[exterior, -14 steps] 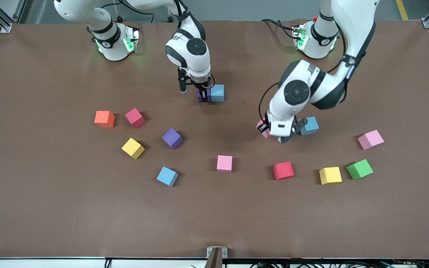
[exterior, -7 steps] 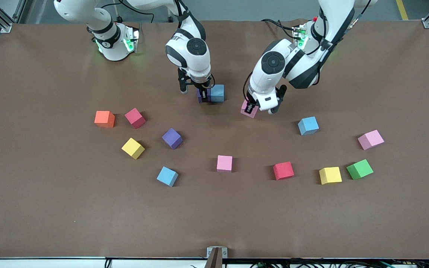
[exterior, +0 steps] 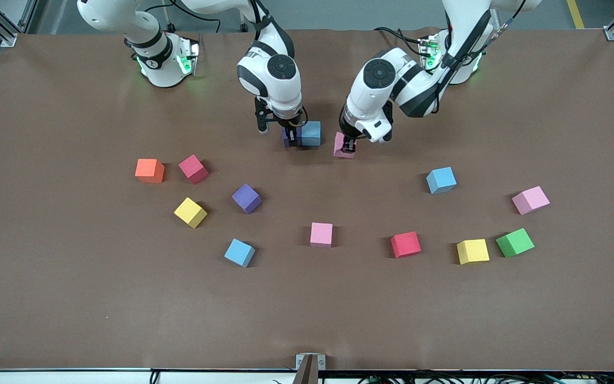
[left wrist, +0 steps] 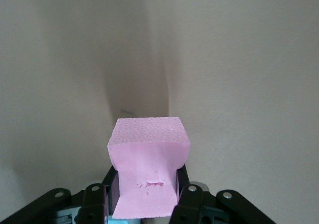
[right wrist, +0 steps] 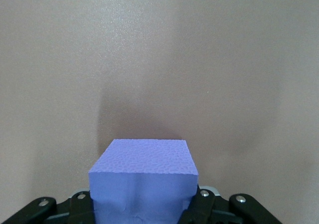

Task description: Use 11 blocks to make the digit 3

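Near worktop's robot-side edge: right tool [exterior: 292, 134] clamps purple cube [exterior: 287, 137] against blue cube [exterior: 311, 133]. Left tool [exterior: 347, 145] grips pink cube [exterior: 343, 148]; best set flush beside blue, faces squared, then release.

We find no text, label, brand, number or sign that we can read on the blocks, the arms or the worktop.

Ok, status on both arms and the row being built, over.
Left gripper shut on pink foam cube, beside light blue foam cube. Right gripper shut on purple foam cube, touching the blue one. Small gap between pink and blue, nothing in it.
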`<state>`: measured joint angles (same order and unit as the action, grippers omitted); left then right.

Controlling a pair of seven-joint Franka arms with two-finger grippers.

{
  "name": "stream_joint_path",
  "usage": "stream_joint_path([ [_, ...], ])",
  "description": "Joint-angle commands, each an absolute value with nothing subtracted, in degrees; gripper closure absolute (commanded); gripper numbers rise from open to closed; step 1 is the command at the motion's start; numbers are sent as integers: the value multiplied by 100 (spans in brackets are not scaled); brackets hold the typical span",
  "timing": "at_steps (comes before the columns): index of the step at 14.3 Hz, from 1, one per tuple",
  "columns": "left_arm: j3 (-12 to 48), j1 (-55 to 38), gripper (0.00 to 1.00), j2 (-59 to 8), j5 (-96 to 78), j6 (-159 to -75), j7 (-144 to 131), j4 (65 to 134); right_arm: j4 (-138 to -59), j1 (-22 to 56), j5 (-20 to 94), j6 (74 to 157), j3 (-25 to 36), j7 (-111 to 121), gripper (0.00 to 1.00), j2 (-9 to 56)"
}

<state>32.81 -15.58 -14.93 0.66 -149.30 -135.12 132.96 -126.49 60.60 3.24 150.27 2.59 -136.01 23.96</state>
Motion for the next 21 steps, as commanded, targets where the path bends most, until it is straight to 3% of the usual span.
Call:
stream_joint_path([
  [1, 3296, -1696, 67, -1406, 9, -15047, -14235, 13421, -12472, 6100, 352, 15108, 290, -13746, 84, 2654],
  [3, 3296, -1714, 67, -1424, 17, -15047, -14536, 13430, -12437, 6065, 352, 15108, 299, -13737, 78, 2654],
  [4, 3287, -1792, 67, -1467, 18, -15056, -14650, 13430, -12419, 6030, 352, 15108, 299, -13711, 67, 2654],
  [6, 3278, -1828, 67, -1538, 26, -15143, -14958, 13430, -12401, 6029, 343, 15074, 299, -13693, 19, 2654],
  [7, 3278, -1837, 67, -1564, 35, -15187, -14985, 13430, -12410, 6038, 343, 15056, 299, -13685, 0, 2654],
  [13, 3270, -1969, 67, -1696, 184, -15196, -14994, 13430, -12410, 6038, 325, 14994, 299, -13535, 0, 2602],
  [21, 3261, -2013, 67, -1846, 228, -15284, -15003, 13368, -12410, 6038, 325, 13967, 290, -13316, 0, 1917],
])
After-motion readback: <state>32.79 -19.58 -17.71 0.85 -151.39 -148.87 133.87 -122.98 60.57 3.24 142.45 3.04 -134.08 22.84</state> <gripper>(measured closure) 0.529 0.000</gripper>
